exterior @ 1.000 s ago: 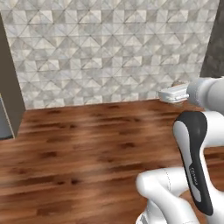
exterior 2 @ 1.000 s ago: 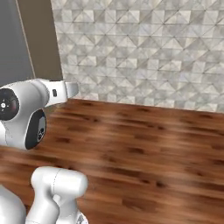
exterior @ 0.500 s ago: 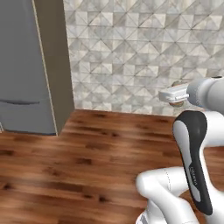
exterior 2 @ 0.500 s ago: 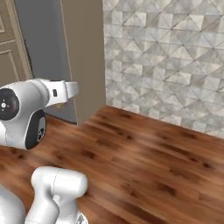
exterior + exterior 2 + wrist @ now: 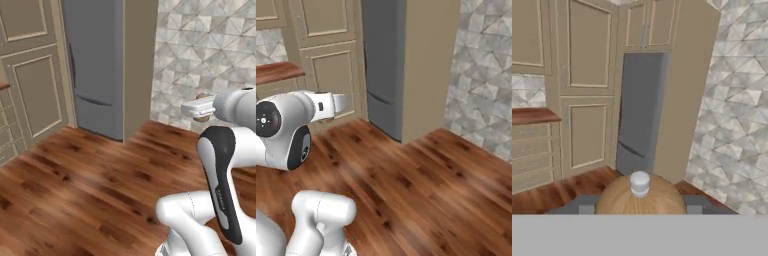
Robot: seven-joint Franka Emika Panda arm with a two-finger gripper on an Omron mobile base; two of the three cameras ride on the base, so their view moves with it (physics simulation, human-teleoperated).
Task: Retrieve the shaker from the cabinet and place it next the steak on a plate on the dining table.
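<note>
1. Brown wooden shaker [image 5: 640,196] sits in the claw [image 5: 640,204], jaws closed on its sides, its long axis upright, across the claw.
2. Plate, steak and dining table lie somewhere beyond these views; ahead stand a grey fridge [image 5: 97,65] and beige doors [image 5: 326,55].
3. Judging so, carrying comes next.

shaker [image 5: 640,196]: base cut off by grey band | hand [image 5: 640,205]: fingertips mostly hidden behind shaker
</note>
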